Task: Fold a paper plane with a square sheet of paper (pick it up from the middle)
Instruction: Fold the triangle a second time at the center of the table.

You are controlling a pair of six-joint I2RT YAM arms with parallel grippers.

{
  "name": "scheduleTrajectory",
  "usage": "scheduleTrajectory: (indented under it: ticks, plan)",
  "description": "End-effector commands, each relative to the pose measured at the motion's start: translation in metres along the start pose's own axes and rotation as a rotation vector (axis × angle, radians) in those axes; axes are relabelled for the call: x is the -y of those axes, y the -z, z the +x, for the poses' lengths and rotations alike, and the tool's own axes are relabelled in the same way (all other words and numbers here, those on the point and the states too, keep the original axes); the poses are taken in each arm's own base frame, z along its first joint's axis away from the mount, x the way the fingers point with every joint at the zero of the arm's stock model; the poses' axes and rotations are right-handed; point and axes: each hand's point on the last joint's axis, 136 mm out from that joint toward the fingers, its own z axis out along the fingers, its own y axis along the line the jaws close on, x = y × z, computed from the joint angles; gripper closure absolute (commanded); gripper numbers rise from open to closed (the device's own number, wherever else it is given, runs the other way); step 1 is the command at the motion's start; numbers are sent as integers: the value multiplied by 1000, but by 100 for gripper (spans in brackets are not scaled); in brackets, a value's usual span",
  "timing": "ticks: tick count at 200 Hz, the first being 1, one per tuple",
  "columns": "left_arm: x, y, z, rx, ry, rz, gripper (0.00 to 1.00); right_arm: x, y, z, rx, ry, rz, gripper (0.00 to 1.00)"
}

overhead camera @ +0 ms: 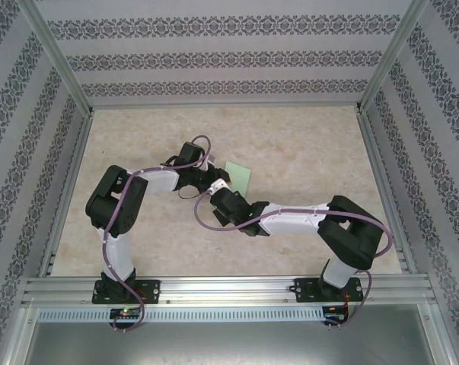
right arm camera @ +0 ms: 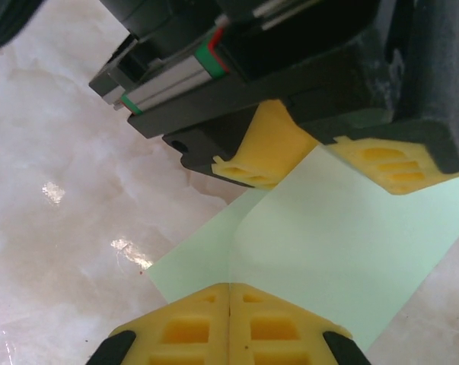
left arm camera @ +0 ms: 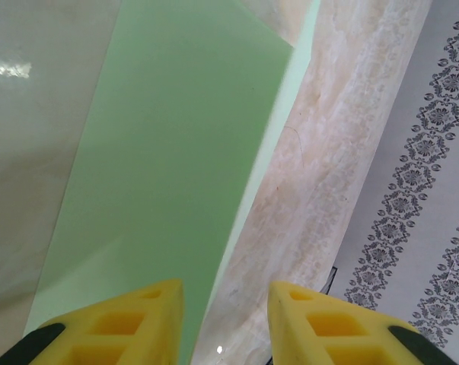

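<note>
The pale green square sheet of paper (overhead camera: 240, 174) lies mid-table, just beyond both grippers. In the right wrist view the sheet (right arm camera: 343, 243) bends along a soft crease that starts where my right gripper (right arm camera: 229, 290) has its yellow fingers pressed together on the near edge. My left gripper (right arm camera: 328, 163) stands open over the far part of the sheet, one finger on each side. In the left wrist view the sheet (left arm camera: 168, 167) stretches away, its right edge running through the gap of the open left gripper (left arm camera: 225, 296). From above, the left gripper (overhead camera: 209, 177) and right gripper (overhead camera: 223, 196) sit close together.
The marble-patterned tabletop (overhead camera: 305, 152) is walled by patterned panels (overhead camera: 214, 57) at the back and sides. An aluminium rail (overhead camera: 229, 289) crosses the near edge by the arm bases. The two arms crowd each other at the centre.
</note>
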Motion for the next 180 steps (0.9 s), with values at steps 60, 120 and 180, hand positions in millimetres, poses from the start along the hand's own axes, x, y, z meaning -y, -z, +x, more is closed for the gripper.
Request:
scheduleTrajectory:
  ticks: [60,120,180]
  plan:
    - [-6,61,-20,242,-56,-221,49,-13,18,-21,35,-150,-140,100]
    - [-14,110,-17,370,-78,-314,49,-17,40,-37,99,-326,-212,100]
    - [-16,110,-8,347,-73,-291,59,-2,47,-32,97,-379,-195,100]
